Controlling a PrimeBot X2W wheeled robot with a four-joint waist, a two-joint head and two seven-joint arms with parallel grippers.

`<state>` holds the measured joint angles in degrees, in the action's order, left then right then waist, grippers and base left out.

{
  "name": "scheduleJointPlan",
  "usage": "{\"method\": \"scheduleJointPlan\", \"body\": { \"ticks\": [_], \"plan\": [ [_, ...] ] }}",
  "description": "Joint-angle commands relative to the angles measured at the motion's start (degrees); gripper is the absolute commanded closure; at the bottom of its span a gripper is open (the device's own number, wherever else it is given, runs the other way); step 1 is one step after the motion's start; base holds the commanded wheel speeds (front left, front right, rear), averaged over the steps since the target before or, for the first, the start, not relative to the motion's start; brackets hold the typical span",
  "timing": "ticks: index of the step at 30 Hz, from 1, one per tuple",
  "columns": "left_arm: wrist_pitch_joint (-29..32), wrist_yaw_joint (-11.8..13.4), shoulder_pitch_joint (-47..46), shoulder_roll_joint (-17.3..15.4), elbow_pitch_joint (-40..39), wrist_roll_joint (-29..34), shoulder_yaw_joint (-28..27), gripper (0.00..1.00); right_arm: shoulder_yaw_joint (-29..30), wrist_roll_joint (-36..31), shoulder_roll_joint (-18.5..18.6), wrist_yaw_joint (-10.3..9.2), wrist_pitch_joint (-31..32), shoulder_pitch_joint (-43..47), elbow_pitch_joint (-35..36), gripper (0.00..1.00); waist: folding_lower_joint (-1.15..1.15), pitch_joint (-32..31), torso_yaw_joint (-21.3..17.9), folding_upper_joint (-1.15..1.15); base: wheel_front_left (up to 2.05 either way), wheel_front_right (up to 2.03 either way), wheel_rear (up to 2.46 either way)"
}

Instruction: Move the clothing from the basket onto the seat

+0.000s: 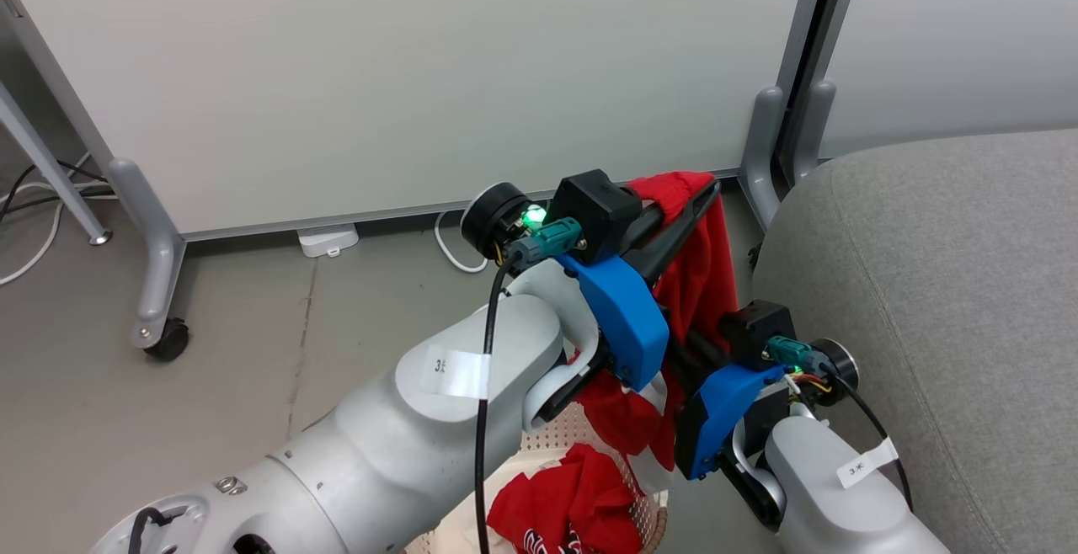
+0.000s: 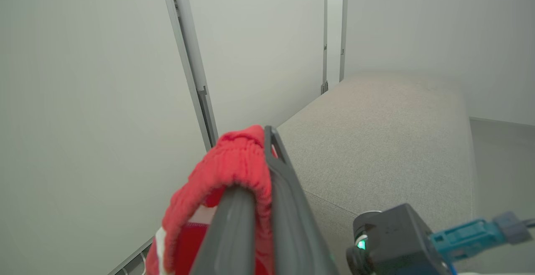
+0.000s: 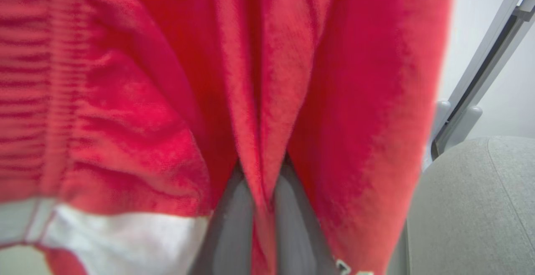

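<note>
A red garment of the clothing (image 1: 703,268) with white trim hangs above the basket (image 1: 560,434). My left gripper (image 1: 712,189) is shut on its ribbed top edge (image 2: 238,158), fingers (image 2: 288,191) pointing up toward the seat (image 2: 384,141). My right gripper (image 1: 686,339) reaches into the hanging cloth from the seat side. Its fingers (image 3: 230,225) stand close together with a fold of red fabric (image 3: 259,141) pinched between them. More red clothing (image 1: 573,495) lies in the cream perforated basket at the bottom. The grey seat (image 1: 926,284) is just right of both grippers.
White partition panels stand behind, on grey feet with a caster (image 1: 167,339). One grey foot (image 1: 768,150) stands against the seat's corner. Cables (image 1: 446,251) and a white box (image 1: 328,240) lie on the floor by the panel.
</note>
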<state>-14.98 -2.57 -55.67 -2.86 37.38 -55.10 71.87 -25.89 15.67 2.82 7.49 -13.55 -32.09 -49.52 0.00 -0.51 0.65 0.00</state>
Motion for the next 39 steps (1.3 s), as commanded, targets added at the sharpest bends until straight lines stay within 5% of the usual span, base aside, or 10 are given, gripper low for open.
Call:
{"method": "scheduleJointPlan", "body": {
  "ticks": [1, 11, 15, 24, 26, 27, 28, 39],
  "plan": [
    [-0.3, 0.1, -0.5, 0.0, 0.2, -0.3, 0.1, 1.0, -0.3, 0.5, 0.1, 0.01, -0.3, -1.0, -0.4, 1.0, 0.0, 0.1, 0.0, 0.0, 0.0, 0.0, 0.0],
    [-0.3, 0.4, -0.3, 0.0, 0.9, -0.5, -0.2, 1.0, -1.4, 2.7, 0.1, 0.01, -1.4, -1.9, -1.9, 1.0, 0.0, 0.2, -0.7, 0.0, 0.0, 0.0, 0.0],
    [-0.3, 0.4, -0.3, 0.0, 1.1, -0.5, -0.3, 0.84, -1.7, 3.0, 0.1, 0.01, -1.5, -2.1, -2.1, 1.0, 0.0, 0.2, -0.9, 0.0, 0.0, 0.0, 0.0],
    [-0.3, 0.3, -0.3, 0.0, 1.5, -0.6, -0.3, 0.74, -2.1, 3.6, 0.1, 0.01, -1.7, -2.4, -2.5, 1.0, 0.0, 0.2, -1.1, 0.0, 0.0, 0.0, 0.0],
    [-0.3, 0.2, -0.1, 0.0, 1.7, -0.8, -0.2, 0.55, -2.2, 3.6, 0.1, 0.01, -1.7, -2.5, -2.6, 1.0, 0.0, 0.2, -1.1, 0.0, 0.0, 0.0, 0.0],
    [-0.3, 0.2, -0.1, 0.0, 1.7, -0.9, -0.2, 0.2, -2.2, 3.6, 0.1, 0.01, -1.7, -2.5, -2.7, 1.0, 0.0, 0.3, -1.1, 0.0, 0.0, 0.0, 0.0],
    [-0.3, 0.2, -0.1, 0.0, 1.8, -0.9, -0.2, 0.0, -2.3, 3.7, 0.1, 0.01, -1.8, -2.5, -2.7, 1.0, 0.0, 0.3, -1.1, 0.0, 0.0, 0.0, 0.0],
    [-0.3, 0.3, 0.8, 0.0, 2.2, -1.3, -0.2, 0.0, -1.7, 3.3, 0.1, 0.01, -1.7, -2.5, -2.3, 1.0, 0.0, 0.4, -1.1, 0.0, 0.0, 0.0, 0.0]
  ]
}}
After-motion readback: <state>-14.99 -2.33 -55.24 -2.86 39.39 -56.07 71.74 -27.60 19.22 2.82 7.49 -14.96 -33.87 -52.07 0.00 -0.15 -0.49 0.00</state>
